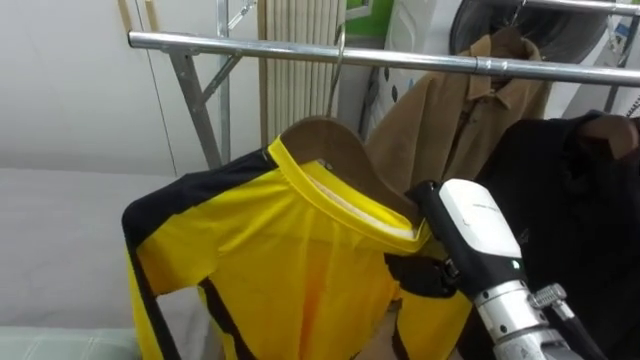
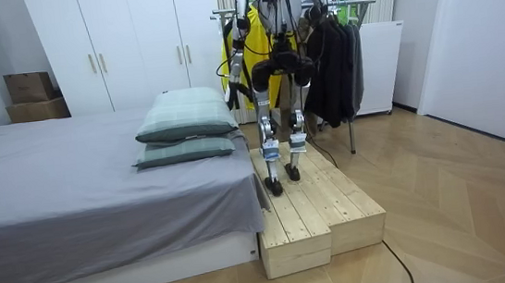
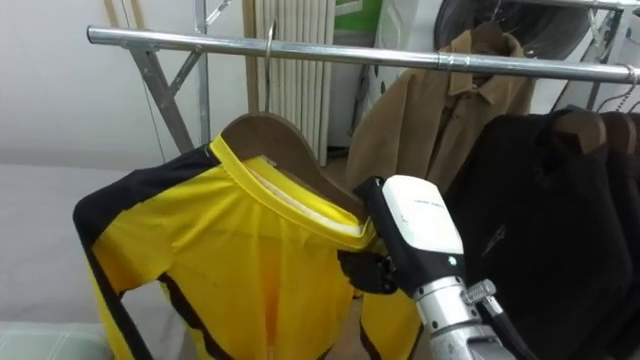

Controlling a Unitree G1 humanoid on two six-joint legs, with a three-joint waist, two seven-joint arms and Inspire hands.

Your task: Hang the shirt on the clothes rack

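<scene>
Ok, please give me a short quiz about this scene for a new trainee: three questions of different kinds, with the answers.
1. True or false: the hook of the wooden hanger that carries the yellow shirt sits over the metal rail.
2. Which garment hangs next to the yellow shirt, on the robot's right? A) brown jacket B) white towel C) blue jeans
3. Fill in: in the room view, the robot stands on a wooden ___ beside the bed.
Key: 1 true; 2 A; 3 platform.

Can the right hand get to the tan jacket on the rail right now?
Probably yes: the tan jacket hangs just beyond the right hand, with nothing between them, though that hand is at the yellow shirt's shoulder.
</scene>
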